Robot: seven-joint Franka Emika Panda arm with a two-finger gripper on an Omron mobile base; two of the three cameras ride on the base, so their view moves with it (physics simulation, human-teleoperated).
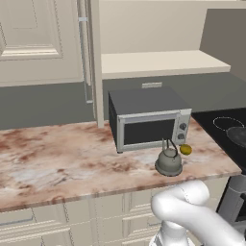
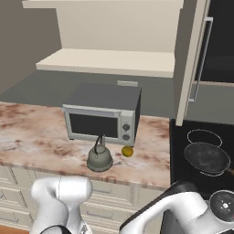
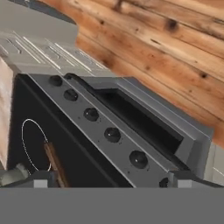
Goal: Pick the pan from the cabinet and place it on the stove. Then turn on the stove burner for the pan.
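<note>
Since the pan already sits on the stove, over one of its white rings, we judge the step in hand to be turning on the matching burner. Reading the right base view from left to right, we note the marble counter, the microwave, the kettle with a small yellow fruit just beside it, then the open cabinet door, and finally the stove with the pan. In the hand view a row of dark knobs runs diagonally along the grey front panel, with the black glass and a white ring to their left and the brownish pan handle low in the frame. The gripper hangs above this panel; its fingers stand spread to their full width and hold nothing. To do the step well, we would first settle which knob serves the pan's burner, which these views do not make plain, then centre the open jaws squarely over that knob alone, close firmly and rotate without sliding onto its neighbour. The pan itself appears shallow, round and black, with a dull speckled inner surface and a thin rim; it lies flat and apart from the kettle.
</note>
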